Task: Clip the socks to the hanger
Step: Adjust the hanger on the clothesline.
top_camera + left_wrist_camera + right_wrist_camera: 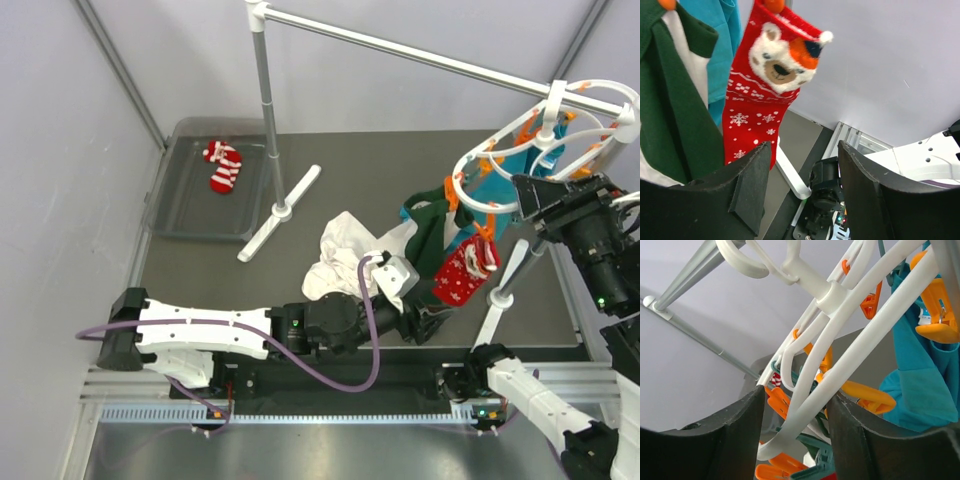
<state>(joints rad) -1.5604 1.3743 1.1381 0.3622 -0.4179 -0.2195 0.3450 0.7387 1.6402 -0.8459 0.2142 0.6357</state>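
The white oval hanger [458, 185] with orange clips hangs at the far right. The snowflake sock [466, 270], which has a bear face, hangs from one of its orange clips [774, 4]. The striped sock [223, 165] lies in a grey tray [180, 215] at the far left. My left gripper [440, 322] is open and empty just below the hanging sock [757, 110]; in the left wrist view its jaws [804, 147] stand apart, the left one next to the sock's toe. My right gripper [522, 195] is open, with a white ring of the hanger [840, 295] passing between its jaws [795, 395].
A dark green cloth [430, 225] and a teal cloth [510, 165] also hang from the hanger. A white cloth [340, 255] lies crumpled on the table by my left wrist. The white rail [400, 45] spans the back, with feet at the centre [280, 212] and the right [505, 285].
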